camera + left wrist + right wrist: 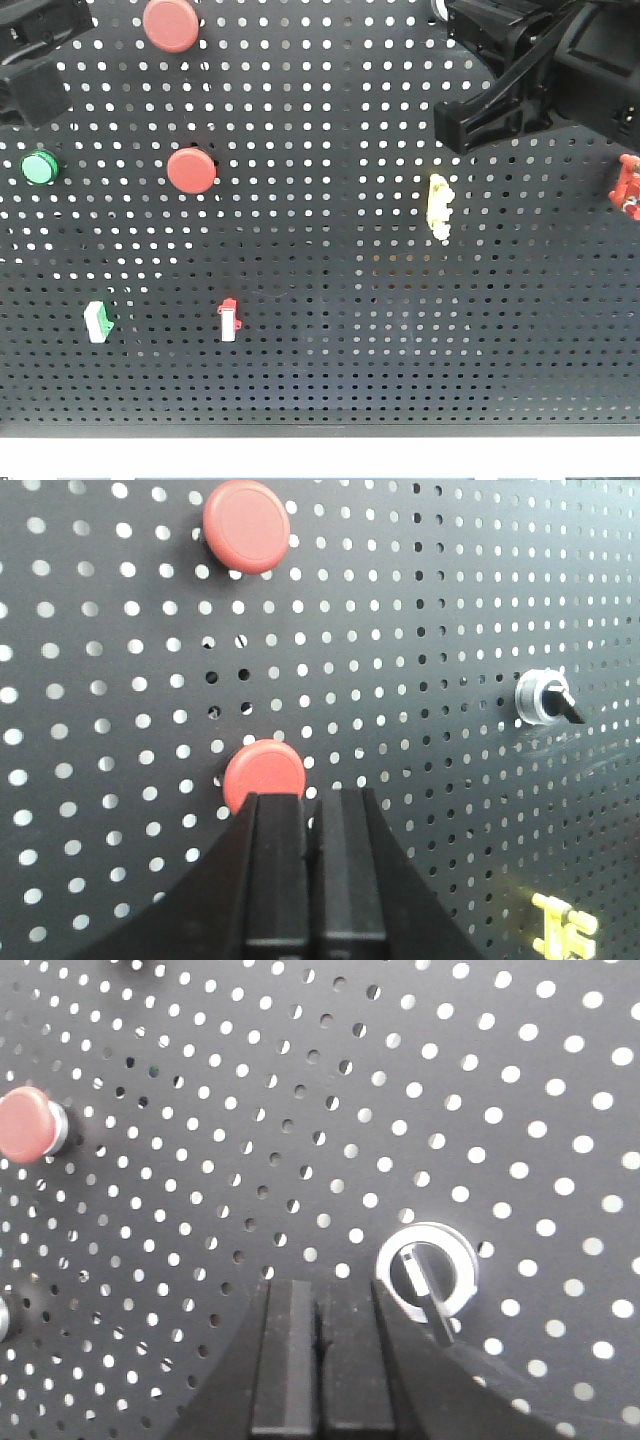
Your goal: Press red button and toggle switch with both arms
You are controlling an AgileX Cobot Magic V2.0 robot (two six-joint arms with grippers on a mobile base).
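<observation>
In the left wrist view the left fingers (278, 870) are pressed together. The lower red button (263, 775) sits just past their tips at 11 o'clock; whether they touch it cannot be told. The toggle switch (545, 698) lies at 2 o'clock of that button, well apart. Only the right wrist view shows the right fingers (290, 1360), also closed on each other, with the switch's silver collar just beside them at 3 o'clock. In the front view the right arm (540, 70) covers that switch, and the left arm (30, 60) sits at 10 o'clock over the perforated table (330, 380).
</observation>
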